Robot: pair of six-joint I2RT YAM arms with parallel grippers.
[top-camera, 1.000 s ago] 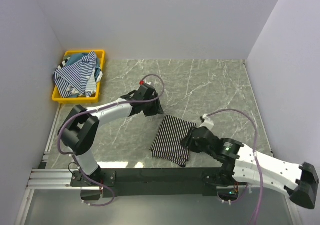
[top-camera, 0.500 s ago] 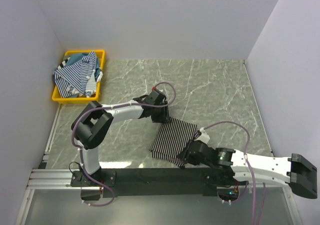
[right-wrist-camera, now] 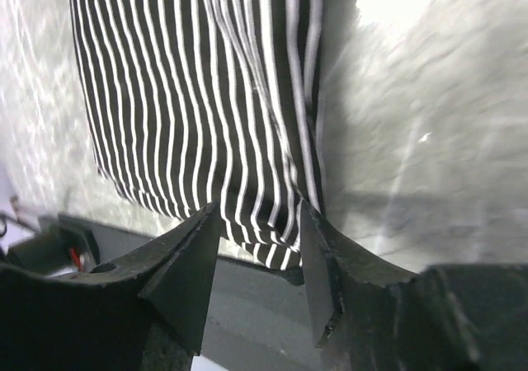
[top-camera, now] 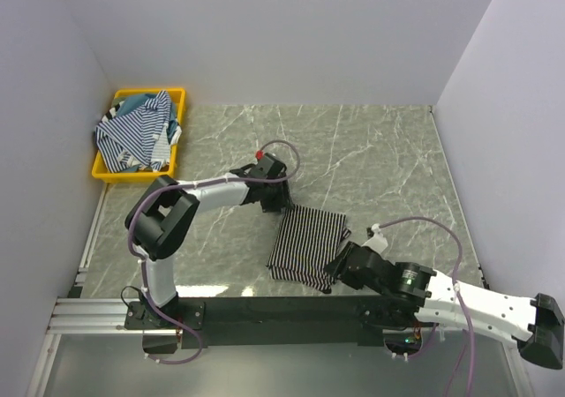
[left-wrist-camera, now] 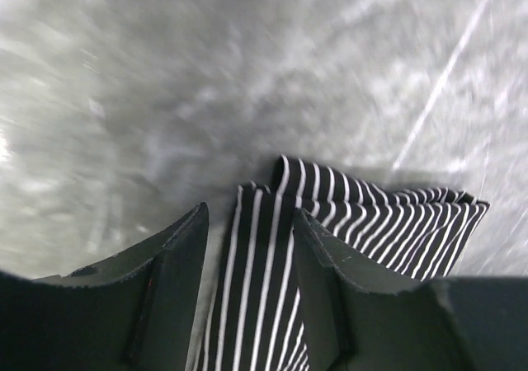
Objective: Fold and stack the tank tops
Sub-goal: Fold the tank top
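A black tank top with thin white stripes (top-camera: 307,243) lies folded into a rectangle on the marble table near the front. My left gripper (top-camera: 281,203) is at its far left corner. In the left wrist view the gripper (left-wrist-camera: 249,251) is open, with the striped corner (left-wrist-camera: 272,239) lying flat between its fingers (left-wrist-camera: 177,288). My right gripper (top-camera: 338,267) is at the near right corner. In the right wrist view it (right-wrist-camera: 257,247) is open, its fingers (right-wrist-camera: 186,264) straddling the folded edge (right-wrist-camera: 247,140). Blue-and-white striped tops (top-camera: 132,134) and a teal one (top-camera: 132,104) lie in the bin.
A yellow plastic bin (top-camera: 177,141) stands at the far left against the left wall. The black front rail (top-camera: 265,310) runs just below the folded top. Grey walls close in the table on three sides.
My left gripper came down and right onto the top's far corner, then eased back slightly. My right arm swung low along the front edge, its gripper staying at the near right corner.
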